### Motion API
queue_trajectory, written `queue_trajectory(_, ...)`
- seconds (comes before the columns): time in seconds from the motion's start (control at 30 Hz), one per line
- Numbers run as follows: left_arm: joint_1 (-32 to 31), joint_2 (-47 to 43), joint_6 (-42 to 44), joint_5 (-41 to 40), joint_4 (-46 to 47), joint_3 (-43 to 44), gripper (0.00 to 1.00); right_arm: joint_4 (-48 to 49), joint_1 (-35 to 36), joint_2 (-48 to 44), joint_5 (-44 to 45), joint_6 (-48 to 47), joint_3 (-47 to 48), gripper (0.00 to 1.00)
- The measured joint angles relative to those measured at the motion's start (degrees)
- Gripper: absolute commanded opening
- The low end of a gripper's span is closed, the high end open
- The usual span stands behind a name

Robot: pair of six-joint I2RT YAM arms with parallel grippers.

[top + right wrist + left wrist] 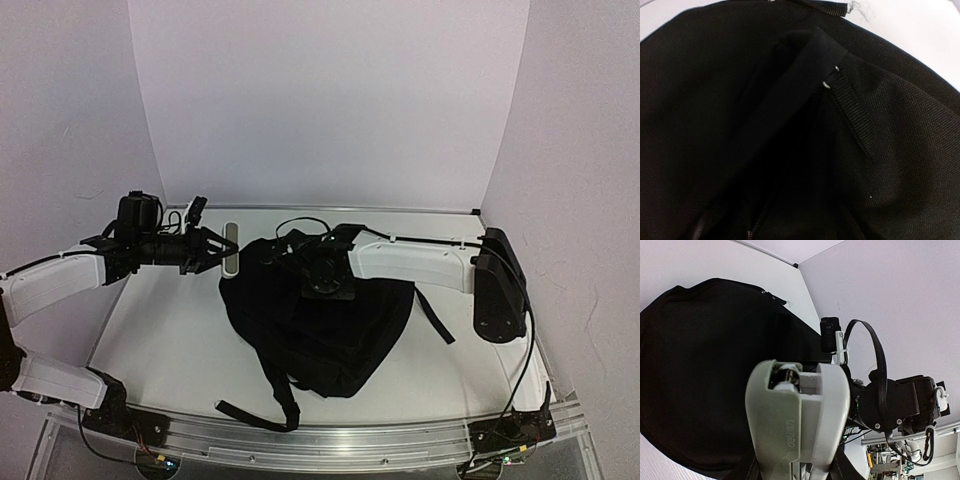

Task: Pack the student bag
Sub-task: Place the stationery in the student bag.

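The student bag (340, 330), a big black backpack, lies slumped in the middle of the white table. Just left of the bag's top, my left gripper (212, 250) hovers shut on a pale green stapler (231, 255). In the left wrist view the stapler (790, 410) fills the lower middle, with the bag (700, 370) behind it. My right arm's wrist (325, 268) presses down on the bag's top, and its fingers are hidden in the fabric. The right wrist view shows only black bag fabric (890, 125), a webbing strap (855, 115) and a zip (757, 222).
One shoulder strap (255, 415) trails toward the near edge, and another strap (435, 318) lies to the bag's right. White walls close in the table on three sides. The right arm's black base link (497, 290) stands at the right side.
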Motion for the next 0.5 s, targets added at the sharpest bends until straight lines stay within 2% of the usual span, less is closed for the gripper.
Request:
queue_trajectory(0.17,0.0,-0.6,0.7,-0.3,-0.9,0.0,0.00,-2.3,0.5,0.0,1.3,1.5,0.1,0.02)
queue_trajectory(0.33,0.0,-0.4,2.1,-0.3,-3.0,0.2,0.00,-2.2,0.5,-0.6,1.3,2.2,-0.6,0.00)
queue_trajectory(0.5,-2.6,3.0,2.5,-0.8,-3.8,2.7,0.00,4.4,0.5,-7.5,-0.2,2.2,-8.3,0.00)
